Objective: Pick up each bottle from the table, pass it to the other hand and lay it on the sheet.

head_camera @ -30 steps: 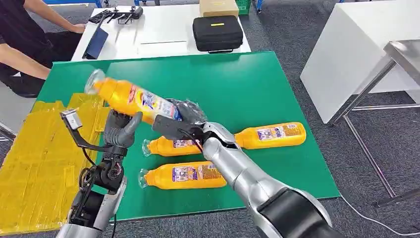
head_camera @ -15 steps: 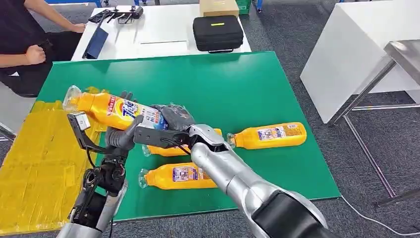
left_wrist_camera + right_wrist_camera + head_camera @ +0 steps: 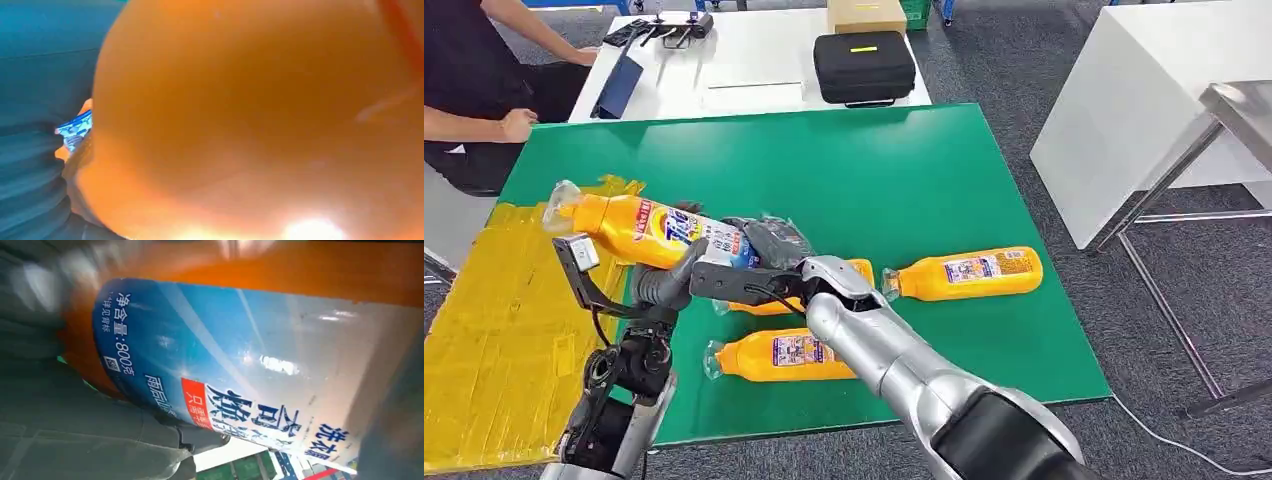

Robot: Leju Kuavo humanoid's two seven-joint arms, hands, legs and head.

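An orange detergent bottle with a blue and white label hangs tilted over the left edge of the green table, its clear cap toward the yellow sheet. My right hand grips its base end. My left hand wraps it from below, thumb against the label. The bottle's orange body fills the left wrist view beside the hand's grey cover. The right wrist view shows its label and my right hand. Three more orange bottles lie flat: one partly behind my right arm, one nearer me, one to the right.
A person sits at the far left corner, a fist resting by the table edge. Behind stands a white table with a black case and a tablet. A white bench and a metal frame stand to the right.
The held bottle has come down and to the left, from above my left hand into its grasp. My right arm followed it leftward. The person's hand has shifted.
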